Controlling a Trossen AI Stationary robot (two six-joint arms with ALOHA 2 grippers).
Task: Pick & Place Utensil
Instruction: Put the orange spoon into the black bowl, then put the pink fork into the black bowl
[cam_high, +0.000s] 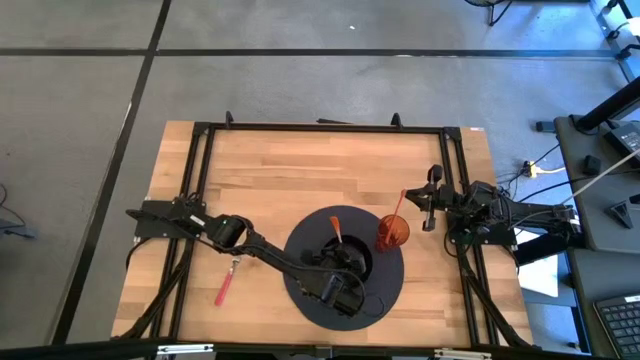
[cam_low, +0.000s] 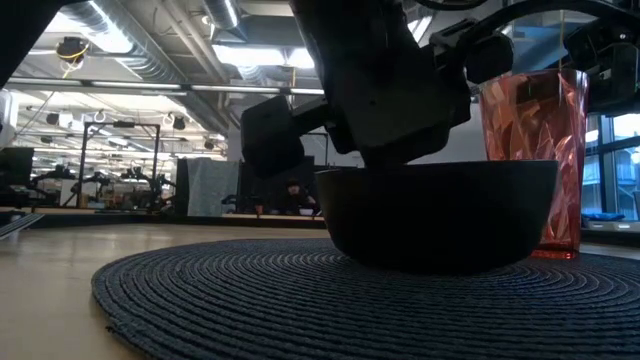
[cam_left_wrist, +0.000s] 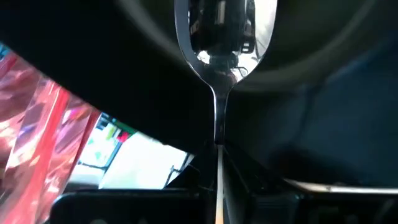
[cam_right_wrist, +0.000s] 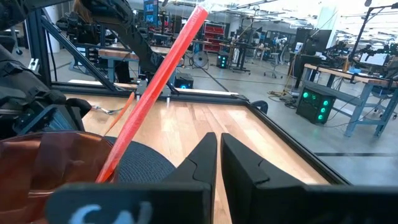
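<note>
A black bowl (cam_low: 440, 220) stands on a round dark placemat (cam_high: 300, 300), beside an orange-red cup (cam_high: 392, 232) that holds a red-handled utensil (cam_right_wrist: 161, 74). My left gripper (cam_high: 338, 252) reaches over the bowl, shut on a metal spoon (cam_left_wrist: 224, 37) whose scoop is down inside the bowl. An orange handle (cam_high: 335, 228) shows over the bowl's far part beside the gripper; whether it belongs to this spoon I cannot tell. Another red-handled utensil (cam_high: 225, 285) lies flat on the table left of the mat. My right gripper (cam_right_wrist: 217, 152) waits shut at the table's right edge, holding nothing. My left gripper pinches the spoon's thin handle (cam_left_wrist: 218, 186) between its two fingers, just behind the neck. The fingers slant down into the bowl and lie along the spoon. The scoop reaches out past the fingertips, inside the bowl; whether it touches the bowl I cannot tell.
A black frame (cam_high: 200, 180) runs around the wooden table top (cam_high: 300, 170). The cup stands close to the bowl's right side. Bare wood lies beyond the mat toward the far edge and at the near left.
</note>
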